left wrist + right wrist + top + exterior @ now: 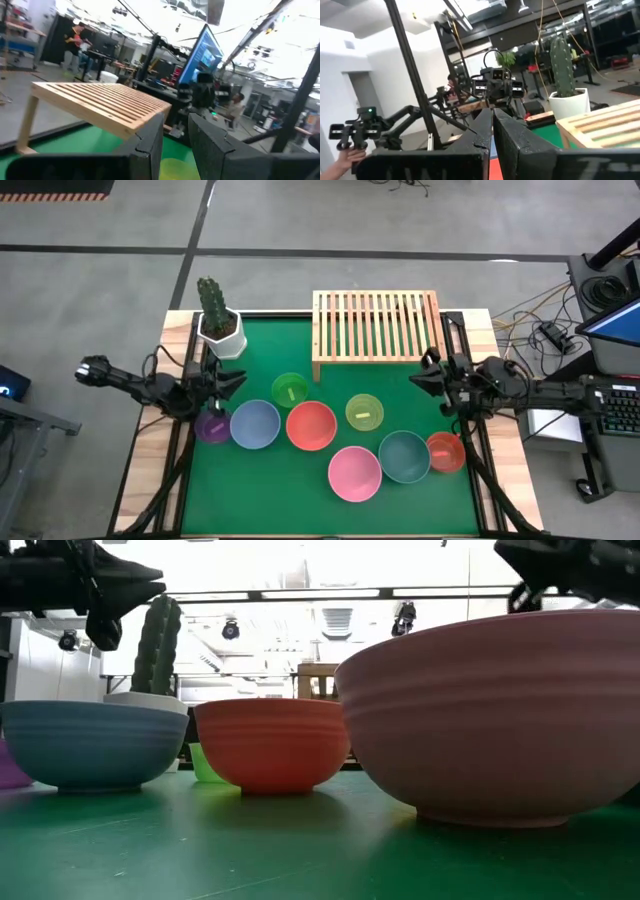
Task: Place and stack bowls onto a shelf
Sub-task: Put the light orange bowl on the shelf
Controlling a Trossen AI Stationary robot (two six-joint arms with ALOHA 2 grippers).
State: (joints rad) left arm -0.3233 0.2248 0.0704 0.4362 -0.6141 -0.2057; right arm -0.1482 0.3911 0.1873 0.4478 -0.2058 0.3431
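Fingers first: the left gripper (238, 379) at the left edge of the green mat has its two dark fingers (150, 145) slightly parted, with a strip of mat and yellow-green showing between them and nothing held. The right gripper (420, 377), at the right edge of the mat in the overhead picture, has its fingers (482, 131) pressed nearly together, only a thin slit between them, also holding nothing.

Up at the top centre of the overhead picture the shelf (376, 324) stands bare, its slats running toward the back of the table. A white cactus pot (221, 330) sits at the upper left corner of the mat.

All eight bowls lie on the green mat (330, 500), none on the shelf. The purple bowl (212, 426) is at the left, touching the blue bowl (255, 424). Right of that comes the red-pink bowl (311, 426), with the green bowl (290, 389) just above it. The yellow-green bowl (364, 411) sits right of centre. Lower down, the pink bowl (355, 473) and the teal bowl (404, 456) lie side by side, and the red-orange bowl (446, 451) touches the teal one near the mat's right edge.
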